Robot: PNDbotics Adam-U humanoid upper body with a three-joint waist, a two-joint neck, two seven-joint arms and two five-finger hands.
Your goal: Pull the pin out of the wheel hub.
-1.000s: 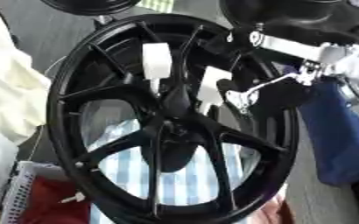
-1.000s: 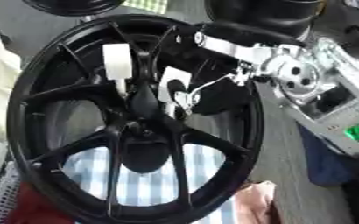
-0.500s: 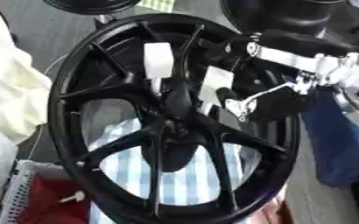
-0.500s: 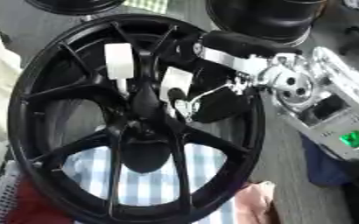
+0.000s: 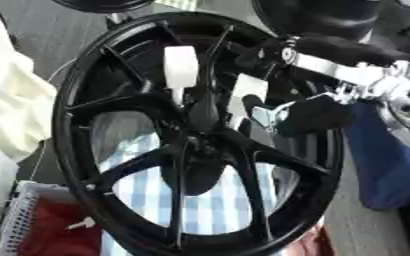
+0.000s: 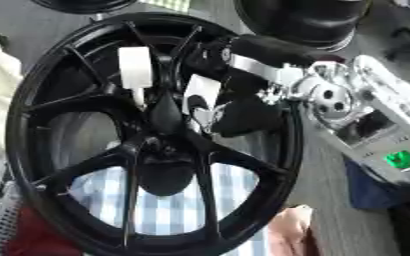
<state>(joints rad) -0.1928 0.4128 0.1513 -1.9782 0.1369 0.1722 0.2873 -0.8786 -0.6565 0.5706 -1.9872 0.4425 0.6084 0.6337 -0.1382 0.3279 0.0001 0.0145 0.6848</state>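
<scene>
My right hand (image 5: 309, 114) reaches in from the right, over the rim of the big black wheel with thin spokes (image 5: 86, 125). My left hand is not in the pictures, so the right one is the near one for this job.

Two white block-shaped pins stick out near the middle of the wheel. The left white pin (image 5: 180, 67) stands tall, with a thin stem going down toward the dark round hub (image 5: 195, 150). The right white pin (image 5: 246, 92) is just beside my fingertips. It lies to the left of my hand, a little higher than the hub. Its long side runs up and down in the picture, tipped a bit, so I think it comes out by pulling it along that line, away from the hub.

My dark fingers (image 6: 243, 117) reach in toward that right pin and seem to touch its lower edge. They are open, not closed around it, and I cannot tell if they are resting on it, because the black fingers blend with the black spokes.

Under the wheel I see a blue and white checked cloth (image 5: 213, 200) and a white basket with something red in it (image 5: 25, 230) at the lower left.

I think the pin is not out yet. Next I need to take hold of it.
</scene>
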